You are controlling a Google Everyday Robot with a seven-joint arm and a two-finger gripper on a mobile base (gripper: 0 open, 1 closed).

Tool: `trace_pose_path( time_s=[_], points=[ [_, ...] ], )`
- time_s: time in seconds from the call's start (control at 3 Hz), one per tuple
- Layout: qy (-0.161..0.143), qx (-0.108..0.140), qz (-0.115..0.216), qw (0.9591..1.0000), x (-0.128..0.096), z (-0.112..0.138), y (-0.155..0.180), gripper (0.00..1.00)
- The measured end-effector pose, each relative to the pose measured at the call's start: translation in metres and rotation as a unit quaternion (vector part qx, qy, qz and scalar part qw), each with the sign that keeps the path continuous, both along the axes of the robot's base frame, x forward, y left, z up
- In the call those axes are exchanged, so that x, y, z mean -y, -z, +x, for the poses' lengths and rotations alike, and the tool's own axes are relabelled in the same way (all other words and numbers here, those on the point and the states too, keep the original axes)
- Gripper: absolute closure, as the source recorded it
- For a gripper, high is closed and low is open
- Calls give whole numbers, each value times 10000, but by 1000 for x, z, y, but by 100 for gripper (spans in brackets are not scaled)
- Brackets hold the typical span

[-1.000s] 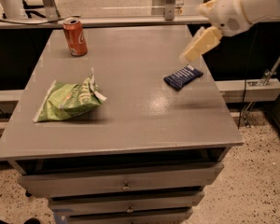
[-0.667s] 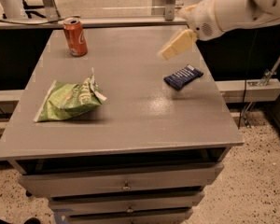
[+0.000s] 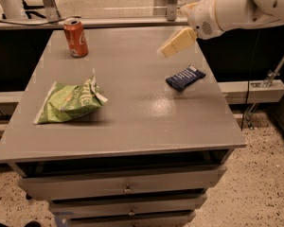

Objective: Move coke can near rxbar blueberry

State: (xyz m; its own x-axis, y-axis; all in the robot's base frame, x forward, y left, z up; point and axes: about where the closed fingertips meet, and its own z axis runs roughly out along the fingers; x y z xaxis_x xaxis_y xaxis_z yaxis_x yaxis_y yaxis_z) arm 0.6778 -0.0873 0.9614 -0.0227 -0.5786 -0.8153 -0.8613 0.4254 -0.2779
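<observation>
The coke can (image 3: 75, 37) stands upright at the far left corner of the grey table (image 3: 128, 122). The rxbar blueberry (image 3: 185, 77), a dark blue flat bar, lies on the right side of the table. My gripper (image 3: 175, 44) hangs above the table's far right part, just up and left of the bar and well right of the can. Its pale fingers point down-left, and nothing shows in them.
A green chip bag (image 3: 68, 101) lies on the left side of the table. Drawers (image 3: 128, 188) sit under the tabletop. A rail and shelf (image 3: 113, 21) run behind the table's far edge.
My gripper has moved left across the table's far right part, away from the right edge and toward the can. The can, bar and bag have not moved.
</observation>
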Motion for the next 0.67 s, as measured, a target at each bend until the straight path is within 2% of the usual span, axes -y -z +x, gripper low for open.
trace_pose_path(
  time_s=[0.33,0.67],
  points=[
    [-36,213,243,9995,-16,16,3,0],
    [13,400,701,9967,-45,52,15,0]
  ],
)
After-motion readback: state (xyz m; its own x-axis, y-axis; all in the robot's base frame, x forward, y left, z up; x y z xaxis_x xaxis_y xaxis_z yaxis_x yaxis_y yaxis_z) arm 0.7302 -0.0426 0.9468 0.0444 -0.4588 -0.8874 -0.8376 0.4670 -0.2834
